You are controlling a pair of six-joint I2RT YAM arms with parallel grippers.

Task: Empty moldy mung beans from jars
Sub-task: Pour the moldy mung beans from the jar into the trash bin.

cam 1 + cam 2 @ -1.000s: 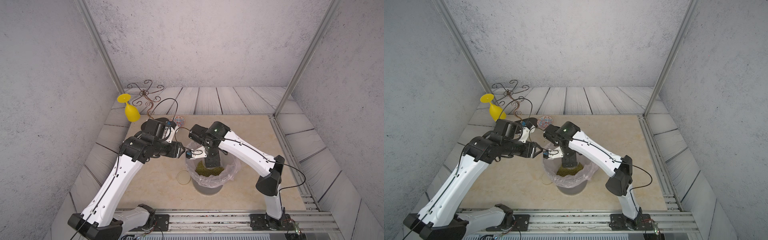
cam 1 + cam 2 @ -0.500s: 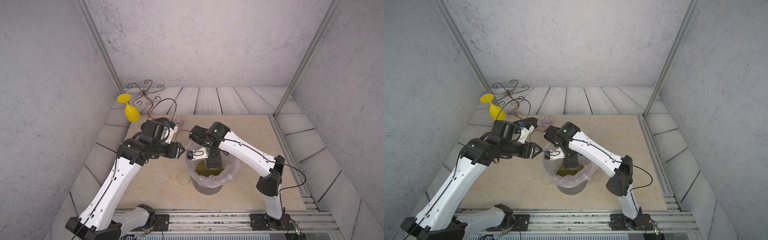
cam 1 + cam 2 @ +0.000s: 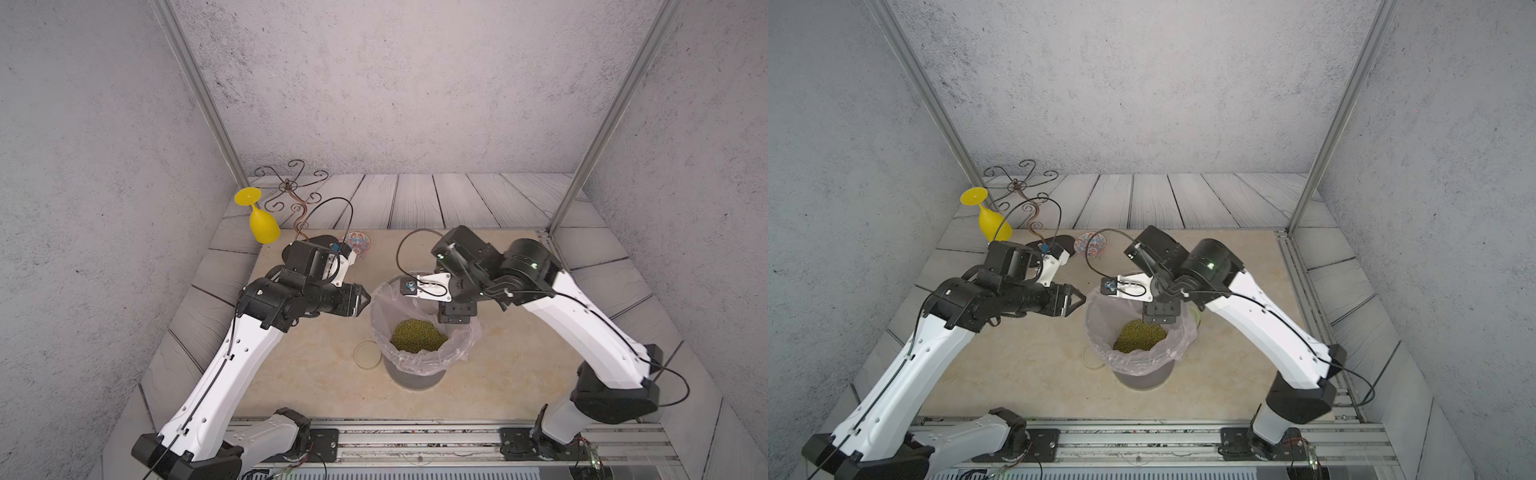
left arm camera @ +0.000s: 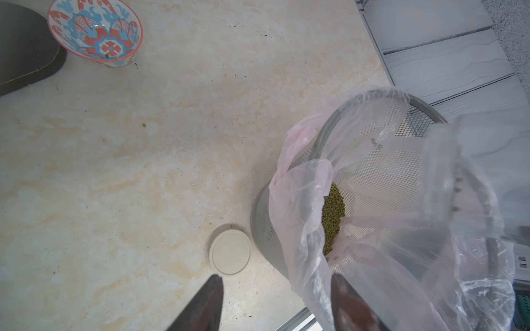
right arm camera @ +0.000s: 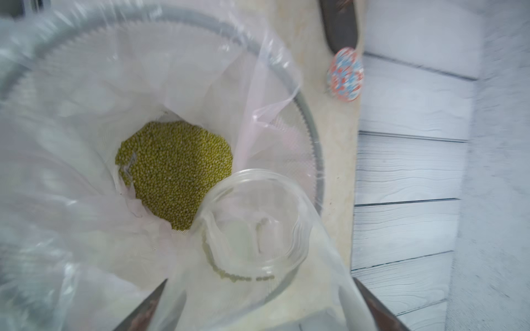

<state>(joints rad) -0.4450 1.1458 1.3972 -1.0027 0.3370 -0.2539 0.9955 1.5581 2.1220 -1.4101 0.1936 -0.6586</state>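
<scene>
jar (image 5: 258,243) — blurry, btm cut off

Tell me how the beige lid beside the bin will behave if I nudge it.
The beige lid lies flat on the smooth table, so it will probably slide rather than roll. It looks thin and light, so gripping its low edge may be awkward.

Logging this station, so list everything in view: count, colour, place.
bin: one, grey mesh, clear liner, middle of table
mung beans: one heap, olive green, in the bin
jar: one, clear glass, over the bin
lid: one, beige, on table beside bin
bowl: one, red and blue, back of table
goblet: one, yellow, back left
wire stand: one, dark, back left
left hand: one, black, open beside bin rim
right hand: one, black, gripping the jar
</scene>
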